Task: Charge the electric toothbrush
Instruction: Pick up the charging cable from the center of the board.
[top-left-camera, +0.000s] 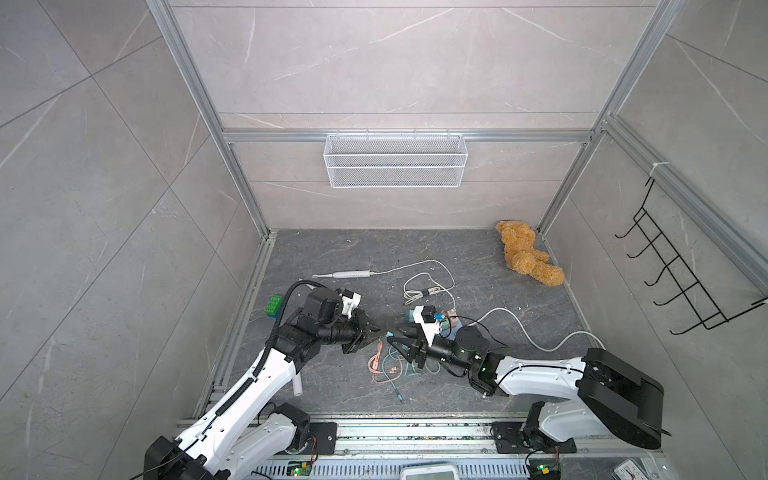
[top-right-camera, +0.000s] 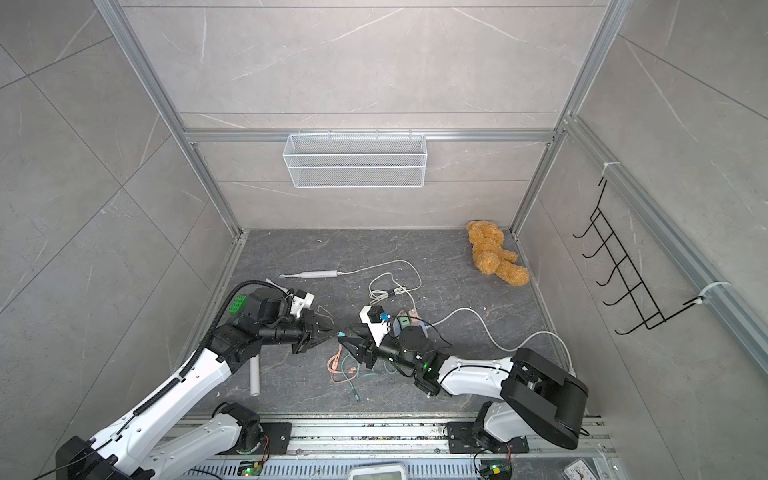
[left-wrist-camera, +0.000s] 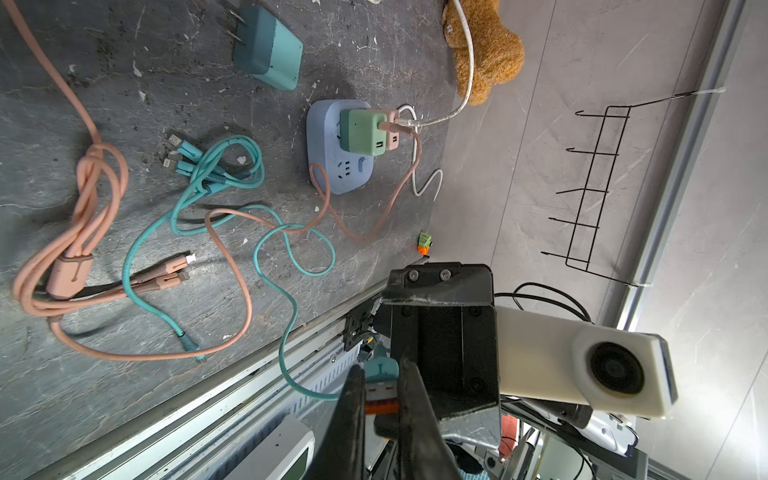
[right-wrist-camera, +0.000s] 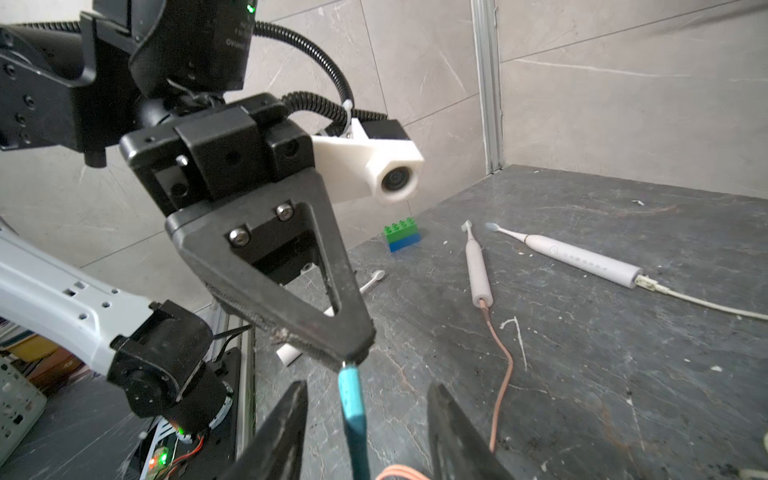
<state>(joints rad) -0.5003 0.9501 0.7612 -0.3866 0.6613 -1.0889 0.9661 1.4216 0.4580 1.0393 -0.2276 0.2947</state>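
The right tool (right-wrist-camera: 365, 432) stands apart around the teal cable (right-wrist-camera: 351, 399), whose plug the left tool (left-wrist-camera: 380, 399) apparently clamps.

You see two arms with white shells and black joints. The left arm (top-left-camera: 249, 374) carries a black corrugated cable conduit along its length — it loops up to the wrist. Its left pincer (right-wrist-camera: 353, 353) has flat black triangular fingers (right-wrist-camera: 291, 299), open in the middle, fixed with two silver screws. A white printed housing holds each wrist camera (right-wrist-camera: 395, 180). The right arm (top-left-camera: 540, 370) ends in a bulky black shoulder casing, with thin black wires and a green indicator light — its right pincer (top-left-camera: 392, 334) is black too.
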